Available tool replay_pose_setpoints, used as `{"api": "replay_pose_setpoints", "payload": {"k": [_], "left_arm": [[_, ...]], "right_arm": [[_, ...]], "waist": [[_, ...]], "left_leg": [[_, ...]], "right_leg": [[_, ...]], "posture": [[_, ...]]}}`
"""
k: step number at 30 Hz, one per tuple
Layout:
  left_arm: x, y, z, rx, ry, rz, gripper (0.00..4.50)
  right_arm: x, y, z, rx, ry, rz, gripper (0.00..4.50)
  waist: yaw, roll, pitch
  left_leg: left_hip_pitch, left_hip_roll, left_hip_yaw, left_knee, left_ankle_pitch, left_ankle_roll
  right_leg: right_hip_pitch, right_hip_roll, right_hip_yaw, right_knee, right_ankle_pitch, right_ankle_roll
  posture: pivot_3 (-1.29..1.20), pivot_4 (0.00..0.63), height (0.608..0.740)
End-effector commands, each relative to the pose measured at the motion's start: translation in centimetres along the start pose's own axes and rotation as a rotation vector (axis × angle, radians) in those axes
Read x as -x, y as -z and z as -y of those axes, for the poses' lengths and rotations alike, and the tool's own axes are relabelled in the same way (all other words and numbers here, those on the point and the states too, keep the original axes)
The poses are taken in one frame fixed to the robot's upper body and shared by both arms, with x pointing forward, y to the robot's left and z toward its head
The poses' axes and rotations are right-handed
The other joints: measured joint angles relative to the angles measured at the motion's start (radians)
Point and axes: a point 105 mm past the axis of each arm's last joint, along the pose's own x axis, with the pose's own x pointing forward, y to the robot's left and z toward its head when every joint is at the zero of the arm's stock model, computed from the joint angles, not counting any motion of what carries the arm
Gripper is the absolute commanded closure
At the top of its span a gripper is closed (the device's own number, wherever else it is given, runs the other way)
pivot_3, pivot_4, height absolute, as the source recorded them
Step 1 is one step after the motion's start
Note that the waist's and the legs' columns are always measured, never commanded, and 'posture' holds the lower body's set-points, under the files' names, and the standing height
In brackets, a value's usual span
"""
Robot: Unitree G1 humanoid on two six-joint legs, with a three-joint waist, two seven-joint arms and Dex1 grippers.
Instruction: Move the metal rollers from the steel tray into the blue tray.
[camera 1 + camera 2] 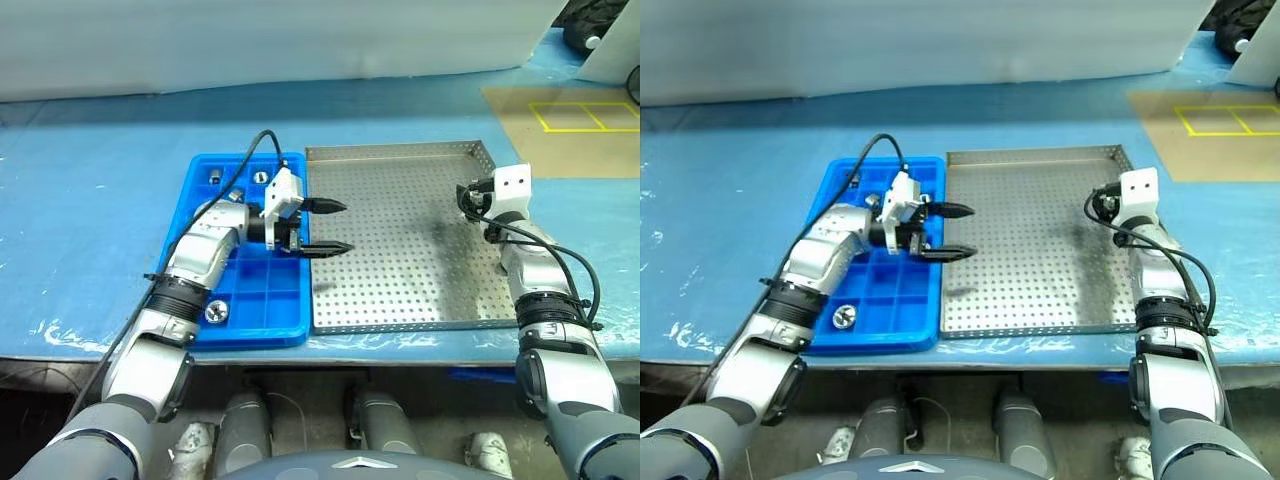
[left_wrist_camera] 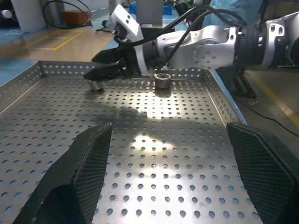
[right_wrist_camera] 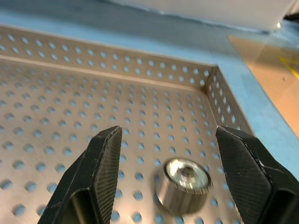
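Observation:
The steel tray (image 1: 400, 270) lies beside the blue tray (image 1: 285, 305), which is on its left. My left gripper (image 1: 328, 227) hovers open and empty over the steel tray's left rim, pointing right across it. My right gripper (image 3: 168, 133) is open at the tray's far right, its fingers on either side of a metal roller (image 3: 184, 184) that stands on the perforated floor, not touching it. In the left wrist view a second roller (image 2: 162, 80) stands near the tray's right rim, beside the right gripper (image 2: 100, 65). The blue tray holds rollers (image 1: 217, 311) in its compartments, including one at the far end (image 1: 260, 176).
Both trays sit on a blue-covered table whose front edge is close to my body. A white wall runs along the back. A brown patch with yellow tape (image 1: 580, 118) lies at the far right.

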Motion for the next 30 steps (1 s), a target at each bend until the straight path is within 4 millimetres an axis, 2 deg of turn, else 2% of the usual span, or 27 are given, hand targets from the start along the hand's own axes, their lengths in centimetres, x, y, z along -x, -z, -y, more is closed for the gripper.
{"api": "replay_pose_setpoints", "payload": {"k": [1, 5, 13, 18, 22, 25, 29, 30], "left_arm": [[-0.7, -1.0, 0.0, -0.049, 0.019, 0.019, 0.36], [-0.5, -0.8, 0.1, -0.052, 0.011, 0.017, 0.36], [0.4, -0.5, -0.2, -0.054, -0.035, 0.006, 0.36], [0.9, -0.2, -0.1, -0.056, -0.046, -0.008, 0.36], [1.1, -0.2, -0.2, -0.062, -0.057, -0.014, 0.36], [1.2, -0.2, -0.4, -0.066, -0.063, -0.017, 0.36], [1.2, -0.1, -0.4, -0.067, -0.066, -0.018, 0.36], [1.2, -0.1, -0.4, -0.067, -0.066, -0.019, 0.36]], "right_arm": [[-0.8, -1.4, 0.2, 0.005, 0.017, 0.04, 1.23], [-1.5, -0.5, -0.7, 0.008, -0.007, -0.018, 1.23], [-1.1, 1.5, 2.1, -0.053, 0.13, -0.11, 1.23], [-0.9, 2.5, 1.7, -0.072, 0.119, -0.14, 1.23], [-1.0, 2.5, 1.1, -0.08, 0.102, -0.129, 1.23], [-1.1, 2.4, 0.9, -0.079, 0.094, -0.12, 1.83], [-1.0, 2.5, 1.2, -0.086, 0.105, -0.12, 3.12], [-0.9, 2.5, 1.3, -0.091, 0.104, -0.116, 3.25]], "waist": [[0.0, 0.0, 0.0], [0.006, 0.0, 0.0], [0.015, 0.0, 0.0], [0.016, 0.0, 0.0], [0.016, 0.0, 0.0], [0.016, 0.0, 0.0], [0.017, 0.0, 0.0], [0.017, 0.0, 0.0]], "left_leg": [[0.0, 0.0, 0.0, 0.001, 0.0, 0.001], [-0.001, 0.001, 0.002, 0.003, -0.001, 0.002], [-0.001, 0.005, 0.01, 0.004, -0.002, 0.004], [-0.001, 0.005, 0.012, 0.005, -0.003, 0.006], [-0.001, 0.006, 0.013, 0.005, -0.003, 0.006], [-0.001, 0.006, 0.013, 0.005, -0.004, 0.006], [-0.001, 0.006, 0.014, 0.005, -0.004, 0.006], [-0.001, 0.006, 0.014, 0.005, -0.004, 0.006]], "right_leg": [[0.0, 0.0, 0.0, 0.0, 0.0, 0.0], [0.0, 0.0, 0.0, 0.001, 0.001, -0.001], [0.0, -0.001, 0.0, 0.001, 0.001, -0.001], [-0.001, -0.001, 0.0, 0.0, 0.001, -0.001], [-0.001, -0.001, 0.0, 0.0, 0.001, -0.001], [-0.001, -0.001, 0.001, 0.0, 0.001, -0.001], [-0.001, -0.001, 0.001, 0.0, 0.001, -0.001], [-0.001, -0.001, 0.001, 0.0, 0.001, -0.001]], "posture": [[-0.3, 0.15, 0.74], [-0.28, 0.15, 0.74], [-0.26, 0.15, 0.74], [-0.25, 0.15, 0.74], [-0.25, 0.15, 0.74], [-0.25, 0.15, 0.74], [-0.26, 0.15, 0.74], [-0.26, 0.15, 0.74]]}}
